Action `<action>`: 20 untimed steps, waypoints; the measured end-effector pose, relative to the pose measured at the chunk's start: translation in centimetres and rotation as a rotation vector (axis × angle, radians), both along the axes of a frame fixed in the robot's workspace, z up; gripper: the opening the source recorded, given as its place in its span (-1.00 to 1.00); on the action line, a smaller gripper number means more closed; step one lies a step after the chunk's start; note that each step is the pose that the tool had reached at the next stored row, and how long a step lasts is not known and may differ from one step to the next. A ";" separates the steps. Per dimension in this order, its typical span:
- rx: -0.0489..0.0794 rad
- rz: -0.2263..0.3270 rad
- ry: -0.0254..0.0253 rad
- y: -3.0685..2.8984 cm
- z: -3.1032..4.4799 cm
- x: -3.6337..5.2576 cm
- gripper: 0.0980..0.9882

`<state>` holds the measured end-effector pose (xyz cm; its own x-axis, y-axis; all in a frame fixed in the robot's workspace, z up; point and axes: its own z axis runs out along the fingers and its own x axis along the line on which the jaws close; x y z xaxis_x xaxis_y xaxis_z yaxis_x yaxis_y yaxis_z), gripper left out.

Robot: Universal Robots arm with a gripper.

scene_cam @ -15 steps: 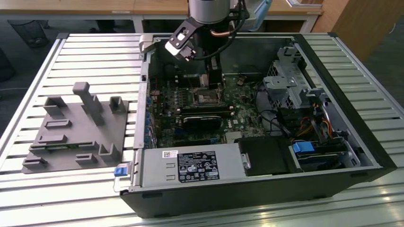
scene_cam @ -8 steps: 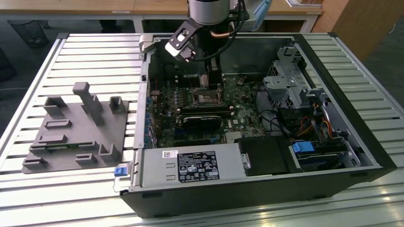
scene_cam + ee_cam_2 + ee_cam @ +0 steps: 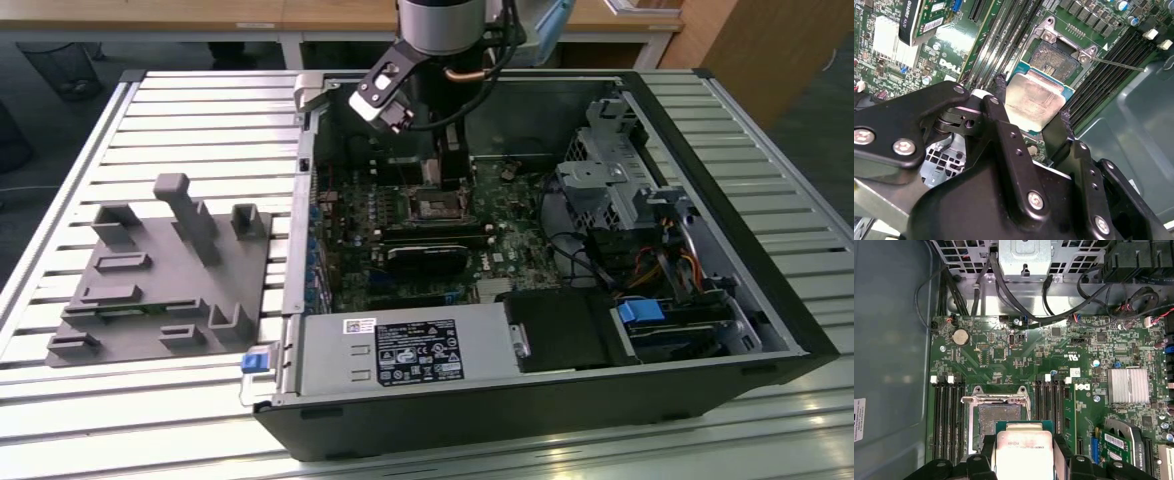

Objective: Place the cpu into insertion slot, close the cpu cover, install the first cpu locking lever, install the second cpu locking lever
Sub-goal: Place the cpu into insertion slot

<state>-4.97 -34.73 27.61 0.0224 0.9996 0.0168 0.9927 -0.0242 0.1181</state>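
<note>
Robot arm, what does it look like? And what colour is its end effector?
The arm is a shiny silver-grey tube with black parts below it and a copper-coloured curved tube beside them. The end effector is all black: flat metal bars joined by round silver screws, ending in two fingers with rough black tips.

The exterior view looks down at a slant from high above the slatted counter. It takes in the whole open computer case, and the arm enters at the upper middle of the frame. The first wrist view faces almost straight down on the motherboard from fairly near. The second wrist view sits closer and looks obliquely past the black gripper. Both wrist views share the cpu clamped between the jaws and the insertion slot just beyond it.
</note>
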 end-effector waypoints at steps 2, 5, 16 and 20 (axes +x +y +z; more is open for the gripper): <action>0.000 0.000 0.0000 0.00 -0.10 0.00 0.00; 0.000 0.000 -0.0001 0.00 -0.37 0.00 0.00; 0.000 0.000 0.0000 0.00 -0.84 -0.02 0.00; 0.000 0.000 -0.0001 0.00 -1.06 -0.02 0.00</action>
<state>-4.99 -34.73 26.55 0.0223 0.9996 0.0169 0.9927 -0.0242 0.1181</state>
